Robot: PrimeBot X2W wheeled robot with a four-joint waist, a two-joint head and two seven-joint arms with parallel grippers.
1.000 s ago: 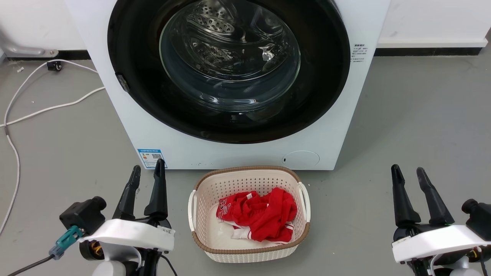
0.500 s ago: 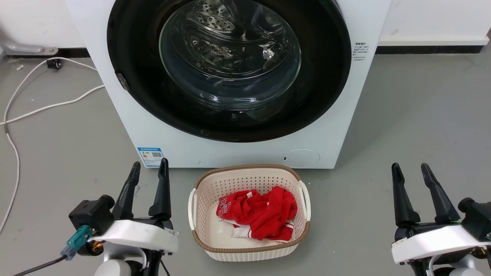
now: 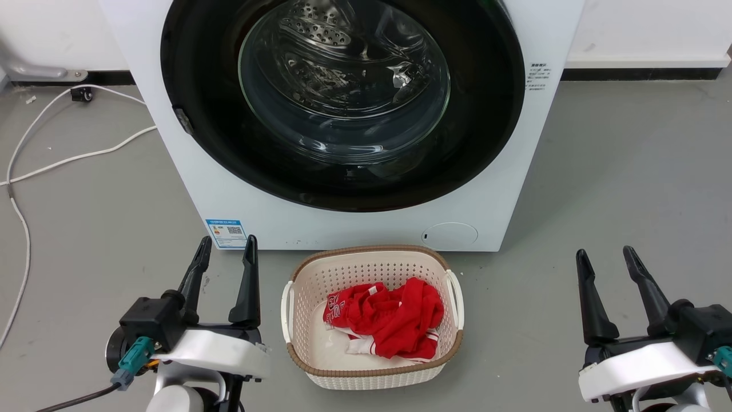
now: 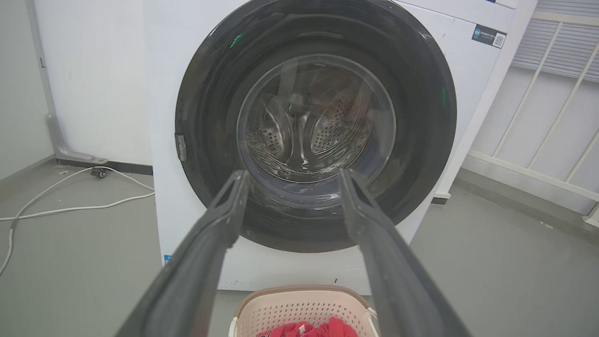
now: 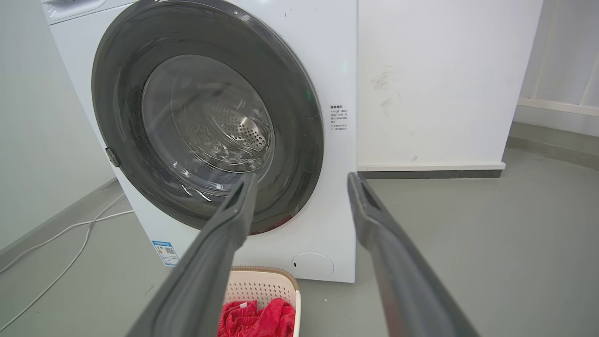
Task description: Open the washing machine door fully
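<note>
Both claws gape, empty; washing machine door (image 3: 343, 103) sits closed.

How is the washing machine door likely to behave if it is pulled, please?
The door looks rigid, a glossy black ring round a glass bowl, so it should swing as one stiff piece. That shine suggests a grip may slip. It lies flush with the white machine, so it probably offers little edge to hook.
</note>
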